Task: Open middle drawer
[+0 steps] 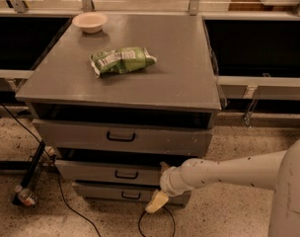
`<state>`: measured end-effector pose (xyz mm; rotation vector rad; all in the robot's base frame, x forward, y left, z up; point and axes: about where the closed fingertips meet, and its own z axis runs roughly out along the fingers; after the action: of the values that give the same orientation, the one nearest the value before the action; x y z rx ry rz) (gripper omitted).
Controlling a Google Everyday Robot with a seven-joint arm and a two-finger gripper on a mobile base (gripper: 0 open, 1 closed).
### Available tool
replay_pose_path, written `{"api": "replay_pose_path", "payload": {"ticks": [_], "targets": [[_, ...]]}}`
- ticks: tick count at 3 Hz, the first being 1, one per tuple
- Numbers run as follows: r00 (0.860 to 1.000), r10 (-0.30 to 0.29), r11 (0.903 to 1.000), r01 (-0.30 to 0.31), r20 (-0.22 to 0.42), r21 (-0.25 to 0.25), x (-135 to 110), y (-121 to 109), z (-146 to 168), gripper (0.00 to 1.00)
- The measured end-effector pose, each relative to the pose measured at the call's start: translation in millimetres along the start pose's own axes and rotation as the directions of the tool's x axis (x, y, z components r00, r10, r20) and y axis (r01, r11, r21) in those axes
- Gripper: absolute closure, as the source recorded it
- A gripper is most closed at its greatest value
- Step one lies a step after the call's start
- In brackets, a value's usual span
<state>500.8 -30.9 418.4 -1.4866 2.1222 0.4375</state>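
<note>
The middle drawer (91,172) is a wide shallow grey front with a small black bar handle (126,175), second from the top in the grey cabinet. A dark gap shows above it. My gripper (157,201), cream-coloured, hangs from the white arm (229,172) that reaches in from the right. It sits below and to the right of the middle drawer's handle, in front of the right part of the bottom drawer (105,193). It does not hold the handle.
The top drawer (81,135) has a taller front and a wider black handle. A green snack bag (123,59) and a pale bowl (90,21) lie on the cabinet top (179,73). Black cables (61,201) and a stand foot (29,179) lie on the speckled floor at left.
</note>
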Motion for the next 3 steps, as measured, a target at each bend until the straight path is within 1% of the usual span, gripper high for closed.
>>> {"api": "replay_pose_path", "payload": {"ticks": [1, 2, 3], "targets": [[1.0, -0.005, 0.9999, 0.005, 0.031, -0.015, 2.5, 3.7, -7.1, 0.0], [1.0, -0.003, 0.9999, 0.003, 0.024, -0.01, -2.0, 1.0, -2.5, 0.0], [1.0, -0.001, 0.9999, 0.001, -0.009, 0.014, -15.0, -7.6, 10.0, 0.0]]}}
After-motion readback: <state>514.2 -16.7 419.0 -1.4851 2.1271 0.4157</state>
